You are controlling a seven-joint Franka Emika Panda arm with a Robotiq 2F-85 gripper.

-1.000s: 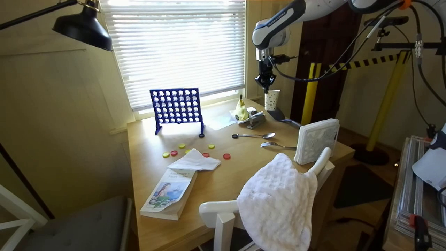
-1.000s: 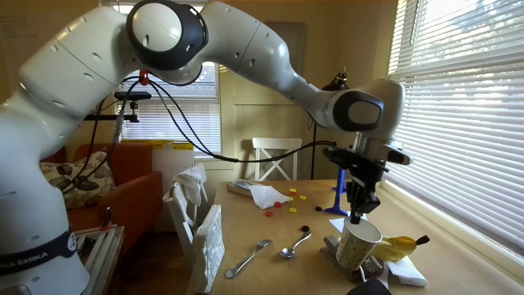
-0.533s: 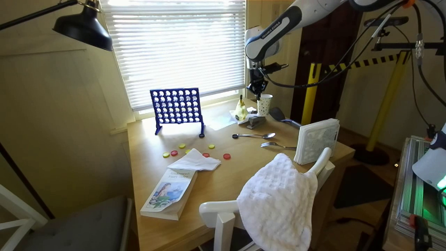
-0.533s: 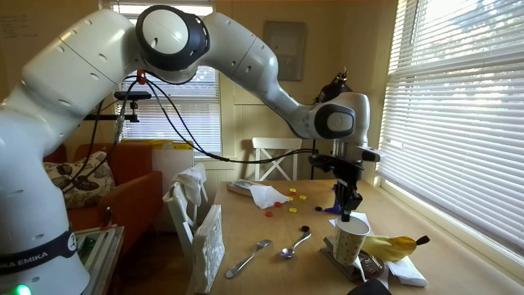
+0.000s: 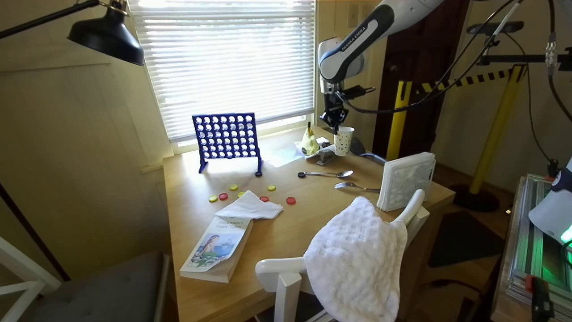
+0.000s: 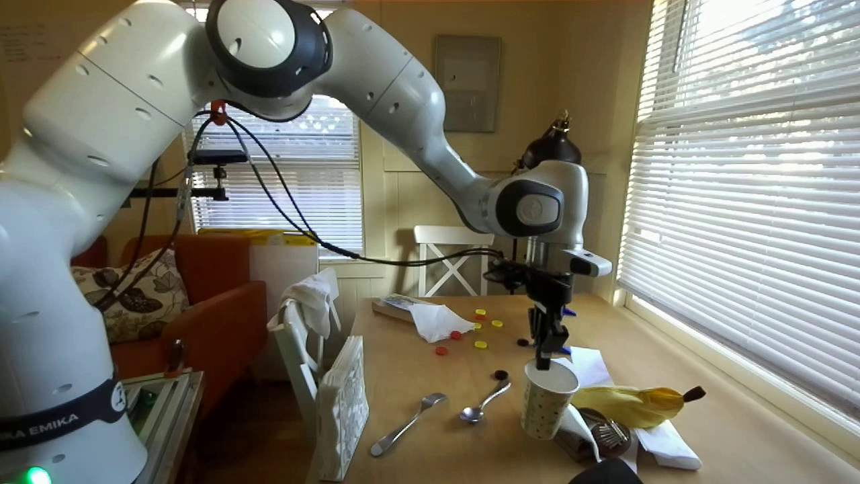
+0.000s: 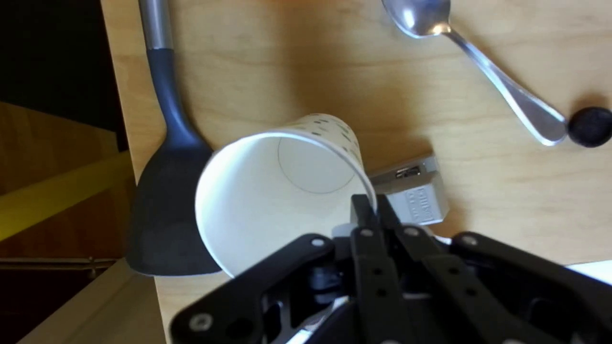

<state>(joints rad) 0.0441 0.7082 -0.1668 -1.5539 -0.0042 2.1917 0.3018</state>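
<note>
My gripper is shut on the rim of a white speckled paper cup, one finger inside the cup and the other outside. In both exterior views the cup hangs below the gripper, roughly upright and low over the table; whether its base touches anything I cannot tell. A grey stapler lies close beside the cup, partly hidden by it and the fingers. On the cup's other side is a black spatula. A spoon and a black disc lie farther off.
A yellow pear-shaped thing rests on white paper near the stapler. A fork, a napkin stack, red and yellow discs, a book and a blue grid frame share the table. The window blind rises alongside.
The gripper has come down with the cup still in its grip. It has also shifted away from the window, so the cup has moved leftward in an exterior view.
</note>
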